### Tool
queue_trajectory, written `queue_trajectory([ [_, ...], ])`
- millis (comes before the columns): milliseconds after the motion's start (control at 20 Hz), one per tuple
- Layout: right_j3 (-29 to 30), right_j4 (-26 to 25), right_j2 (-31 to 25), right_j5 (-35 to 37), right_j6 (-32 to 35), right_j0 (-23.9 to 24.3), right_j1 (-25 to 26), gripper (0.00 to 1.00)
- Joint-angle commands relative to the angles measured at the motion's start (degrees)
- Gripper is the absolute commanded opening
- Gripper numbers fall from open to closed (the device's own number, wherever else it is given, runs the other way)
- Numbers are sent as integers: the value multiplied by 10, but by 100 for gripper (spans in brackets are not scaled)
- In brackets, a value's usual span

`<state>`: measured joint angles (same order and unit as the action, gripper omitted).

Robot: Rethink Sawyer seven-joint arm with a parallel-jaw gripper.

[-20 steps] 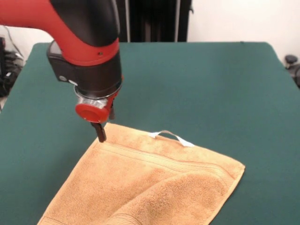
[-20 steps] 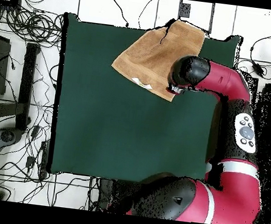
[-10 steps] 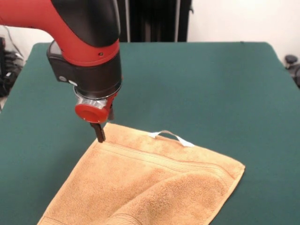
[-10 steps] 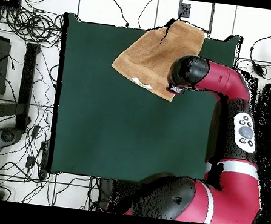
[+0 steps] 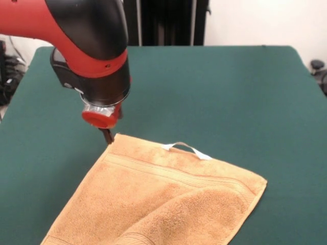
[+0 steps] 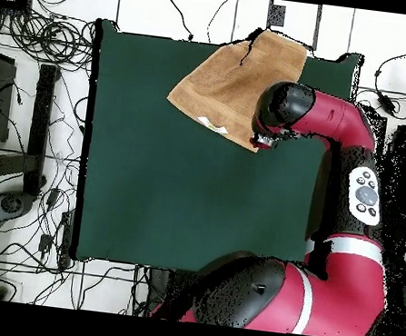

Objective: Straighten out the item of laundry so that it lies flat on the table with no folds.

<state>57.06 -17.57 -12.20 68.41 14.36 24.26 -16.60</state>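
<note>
Gripper [image 5: 108, 136] hangs low, its dark tip just at the towel's [image 5: 163, 199] far corner, right at the hem. Whether that tip is spread or pinched cannot be told from here; only one dark sliver shows below the red cap. Above it the arm [image 5: 76, 35] comes in thick and red from the upper left, wrist pointing down at a slight tilt. From overhead the arm [image 6: 340, 128] bends across the counter's edge and ends over the same towel [image 6: 235, 83] corner. The towel lies on the green counter [image 5: 230, 92], one side doubled over in a soft fold toward the front, and its white loop tag [image 5: 186, 149] stands up on the far hem. Overhead, the towel sits at one end of the counter [image 6: 166, 198], overhanging its edge, with wide bare green beyond it.
</note>
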Motion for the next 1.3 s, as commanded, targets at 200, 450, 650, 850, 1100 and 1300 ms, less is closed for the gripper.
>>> queue_trajectory([
  [200,21,-27,0,26,66,-17,60,100],
  [450,32,-32,-1,-37,69,-15,69,100],
  [650,45,-24,-17,-95,68,-11,56,100],
  [850,47,-20,-23,-132,70,-11,56,100],
  [1100,46,-15,-25,-149,66,-13,66,100],
  [1300,45,-13,-20,-130,70,-15,71,100],
])
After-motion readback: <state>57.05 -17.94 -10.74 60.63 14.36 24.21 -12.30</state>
